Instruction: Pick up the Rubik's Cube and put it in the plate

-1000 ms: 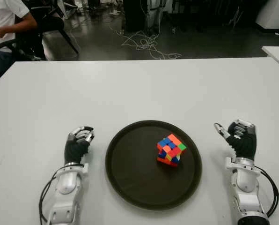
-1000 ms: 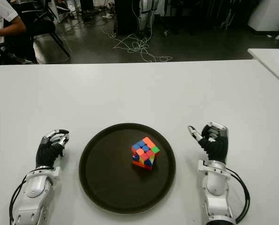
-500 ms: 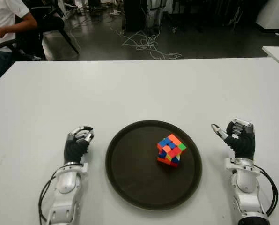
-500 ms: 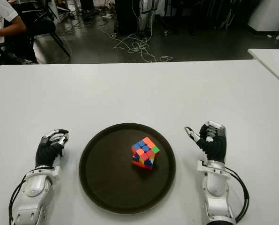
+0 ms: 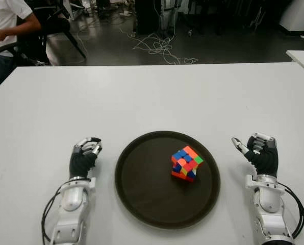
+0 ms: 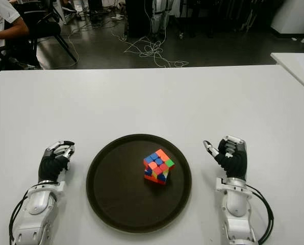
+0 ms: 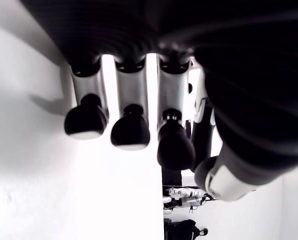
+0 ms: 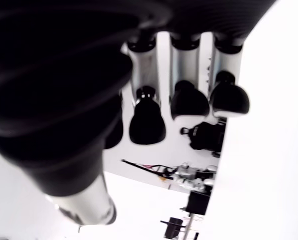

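The Rubik's Cube (image 5: 186, 163) sits flat with its layers twisted inside the dark round plate (image 5: 142, 189), right of the plate's middle. My left hand (image 5: 84, 156) shows on the white table just left of the plate, fingers loosely bent and holding nothing. My right hand (image 5: 257, 152) shows to the right of the plate, thumb out toward it, fingers loosely bent and holding nothing. In the left wrist view the fingertips (image 7: 130, 131) hang over bare table. The right wrist view shows its fingertips (image 8: 189, 100) apart from the palm with nothing between them.
The white table (image 5: 152, 97) stretches far beyond the plate. A seated person (image 5: 6, 20) is at the far left behind the table's edge. Cables (image 5: 159, 48) lie on the dark floor beyond. A second white table corner (image 5: 302, 57) shows at the right.
My right hand has drawn back slightly toward the near edge. The cube, the plate and my left hand have not moved.
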`<move>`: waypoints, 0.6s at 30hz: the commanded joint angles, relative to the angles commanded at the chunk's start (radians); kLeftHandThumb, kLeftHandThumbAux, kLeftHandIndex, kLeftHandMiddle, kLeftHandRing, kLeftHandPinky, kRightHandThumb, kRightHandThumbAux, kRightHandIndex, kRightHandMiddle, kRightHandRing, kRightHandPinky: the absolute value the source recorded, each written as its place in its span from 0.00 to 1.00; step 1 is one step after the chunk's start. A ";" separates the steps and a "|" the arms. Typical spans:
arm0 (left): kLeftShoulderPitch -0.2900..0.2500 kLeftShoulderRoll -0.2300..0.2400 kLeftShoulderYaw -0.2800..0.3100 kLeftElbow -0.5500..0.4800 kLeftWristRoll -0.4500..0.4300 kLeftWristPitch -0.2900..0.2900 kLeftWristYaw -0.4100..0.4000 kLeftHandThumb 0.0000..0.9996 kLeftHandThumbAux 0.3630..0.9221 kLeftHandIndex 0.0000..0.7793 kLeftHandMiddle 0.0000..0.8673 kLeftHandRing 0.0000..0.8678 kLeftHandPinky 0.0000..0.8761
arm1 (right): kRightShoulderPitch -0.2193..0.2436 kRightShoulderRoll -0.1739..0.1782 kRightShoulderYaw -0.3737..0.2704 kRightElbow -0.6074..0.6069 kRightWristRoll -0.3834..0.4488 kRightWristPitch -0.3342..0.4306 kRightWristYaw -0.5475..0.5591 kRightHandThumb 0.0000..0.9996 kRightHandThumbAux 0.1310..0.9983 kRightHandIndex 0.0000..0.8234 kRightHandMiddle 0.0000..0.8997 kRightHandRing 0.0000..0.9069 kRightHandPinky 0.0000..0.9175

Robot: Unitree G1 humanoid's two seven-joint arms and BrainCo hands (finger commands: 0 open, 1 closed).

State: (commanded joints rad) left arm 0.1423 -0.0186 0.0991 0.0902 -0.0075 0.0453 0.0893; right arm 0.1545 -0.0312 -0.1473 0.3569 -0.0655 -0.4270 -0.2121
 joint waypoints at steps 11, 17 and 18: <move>-0.002 0.001 0.001 -0.005 0.001 0.014 0.001 0.71 0.61 0.57 0.94 0.94 0.93 | 0.011 0.019 0.009 -0.085 0.002 0.109 -0.018 0.32 0.84 0.96 0.93 0.93 0.92; -0.002 -0.001 -0.001 -0.008 0.005 0.016 0.004 0.71 0.61 0.57 0.94 0.94 0.92 | 0.014 0.029 0.011 -0.121 0.008 0.150 -0.029 0.34 0.84 0.95 0.93 0.93 0.92; -0.002 -0.001 -0.001 -0.009 0.006 0.017 0.004 0.71 0.61 0.57 0.94 0.94 0.92 | 0.014 0.030 0.011 -0.126 0.009 0.155 -0.030 0.34 0.84 0.95 0.93 0.93 0.92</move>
State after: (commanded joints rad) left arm 0.1404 -0.0196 0.0983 0.0817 -0.0016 0.0623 0.0930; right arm 0.1684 -0.0014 -0.1367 0.2311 -0.0566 -0.2722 -0.2424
